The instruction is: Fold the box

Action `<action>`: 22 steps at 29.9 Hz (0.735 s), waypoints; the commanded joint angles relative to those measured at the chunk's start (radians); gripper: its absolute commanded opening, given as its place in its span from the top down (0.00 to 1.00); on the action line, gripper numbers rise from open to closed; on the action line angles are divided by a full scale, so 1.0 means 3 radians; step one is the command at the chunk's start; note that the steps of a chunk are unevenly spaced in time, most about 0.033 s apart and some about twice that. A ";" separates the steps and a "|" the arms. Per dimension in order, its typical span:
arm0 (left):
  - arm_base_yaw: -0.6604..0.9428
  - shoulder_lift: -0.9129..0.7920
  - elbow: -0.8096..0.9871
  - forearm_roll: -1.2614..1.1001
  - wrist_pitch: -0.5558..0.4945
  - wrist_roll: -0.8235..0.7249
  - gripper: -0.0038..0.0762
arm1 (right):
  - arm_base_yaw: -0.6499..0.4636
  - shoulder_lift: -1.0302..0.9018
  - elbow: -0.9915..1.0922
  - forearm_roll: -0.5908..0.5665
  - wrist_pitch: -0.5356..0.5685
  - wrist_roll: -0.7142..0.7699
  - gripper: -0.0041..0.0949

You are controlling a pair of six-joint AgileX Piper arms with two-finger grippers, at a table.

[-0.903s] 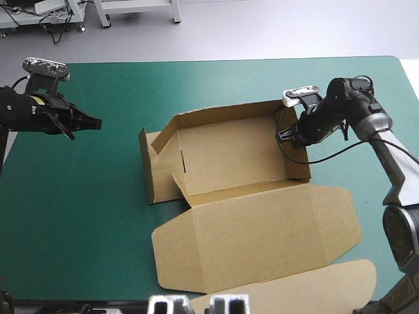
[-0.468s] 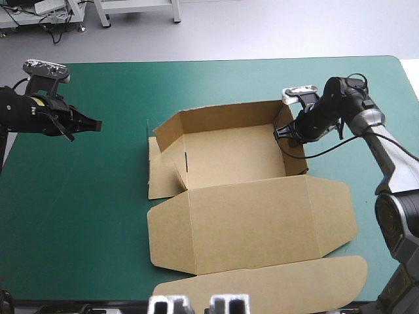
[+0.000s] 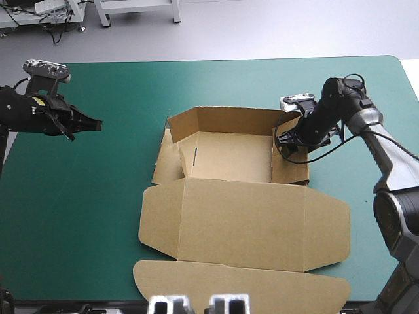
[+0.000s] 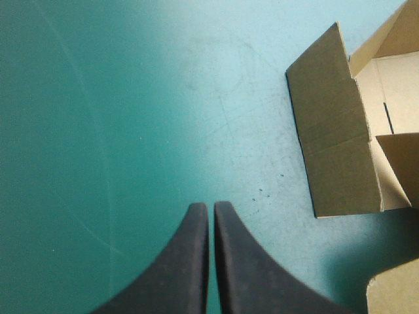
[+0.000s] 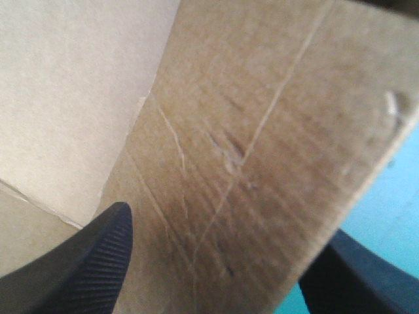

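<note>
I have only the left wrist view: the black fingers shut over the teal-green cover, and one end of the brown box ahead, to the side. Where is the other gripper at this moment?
Observer: The right gripper is at the other end of the box, astride the right wall, with its fingers open, one on each side of the board.
Operator: Understood. And how does the lid lie?
Observer: The lid lies flat on the teal-green cover, toward the table's near edge, not raised.
</note>
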 commanded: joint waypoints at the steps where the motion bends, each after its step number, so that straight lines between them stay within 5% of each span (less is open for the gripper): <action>1: 0.0000 -0.0076 -0.0095 -0.0075 -0.0166 -0.0023 0.94 | -0.0014 -0.0372 -0.0255 0.0073 0.0087 0.0025 0.30; 13: 0.0000 -0.0051 0.0006 -0.0145 -0.0166 0.0019 0.94 | -0.0014 -0.0977 -0.0259 0.0073 0.0087 0.0208 0.31; 22: 0.0000 -0.0051 0.0451 -0.0246 -0.0343 0.0019 0.94 | -0.0014 -0.0852 0.0073 -0.0058 0.0060 0.0198 0.31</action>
